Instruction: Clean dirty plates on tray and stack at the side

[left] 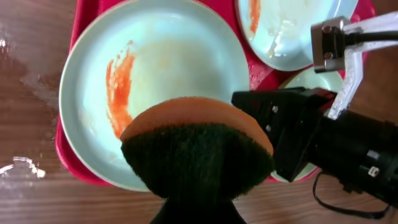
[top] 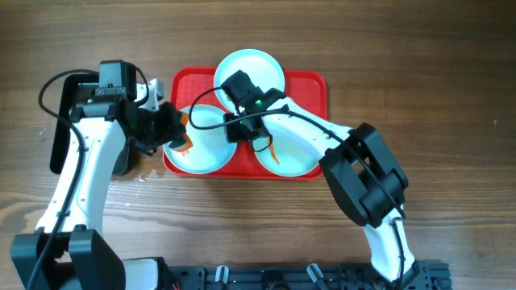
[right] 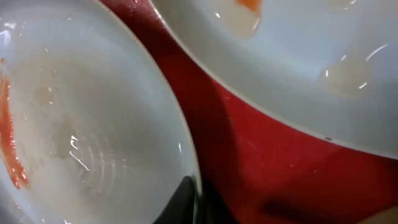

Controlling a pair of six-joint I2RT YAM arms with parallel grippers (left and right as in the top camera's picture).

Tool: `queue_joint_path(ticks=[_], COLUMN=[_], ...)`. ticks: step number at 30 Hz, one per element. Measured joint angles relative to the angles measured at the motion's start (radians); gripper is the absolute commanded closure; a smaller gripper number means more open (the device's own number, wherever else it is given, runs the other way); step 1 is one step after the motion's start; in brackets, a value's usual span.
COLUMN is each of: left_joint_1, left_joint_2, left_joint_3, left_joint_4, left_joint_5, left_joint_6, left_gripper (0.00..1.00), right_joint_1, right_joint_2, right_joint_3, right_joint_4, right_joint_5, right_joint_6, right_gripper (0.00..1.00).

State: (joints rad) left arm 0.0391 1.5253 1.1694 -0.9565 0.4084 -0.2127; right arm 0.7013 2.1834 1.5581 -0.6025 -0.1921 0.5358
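Left wrist view: your left gripper [top: 176, 123] is closed on a sponge [left: 196, 146] over the smeared plate [left: 174, 56]. Your right gripper [top: 240, 133] sits at that plate's rim, nearly shut.

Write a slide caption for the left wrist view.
Orange sponge, dark scrub face forward, poised over an orange-smeared plate on the red tray.

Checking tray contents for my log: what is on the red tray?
On the tray: the left plate and right plate, both with orange smears, and the rear plate, also smeared orange; the right arm covers its near edge.
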Motion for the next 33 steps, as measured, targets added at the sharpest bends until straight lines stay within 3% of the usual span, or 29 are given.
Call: queue_joint_path(ticks=[17,25,33], left_joint_1=[-0.006,-0.138,-0.239], left_joint_2=[0.006,0.183,0.247], left_joint_3=[-0.203,-0.204,-0.204], left_joint_4=[0.279,0.399,0.479], left_joint_5=[-0.003,-0.086,-0.124], left_joint_6=[-0.04,-0.158,-0.225], left_gripper=[0.96,0.96,0.96], right_joint_1=[-0.001,0.0,-0.001], right_joint_2=[0.0,0.0,0.0], right_joint_3=[0.036,0.041,0.041], right_joint_4=[-0.113,-0.13,-0.132], right_joint_5=[0.085,0.098,0.1], right_joint_6=[0.014,0.036,0.043], right_gripper=[0.96,0.96,0.96])
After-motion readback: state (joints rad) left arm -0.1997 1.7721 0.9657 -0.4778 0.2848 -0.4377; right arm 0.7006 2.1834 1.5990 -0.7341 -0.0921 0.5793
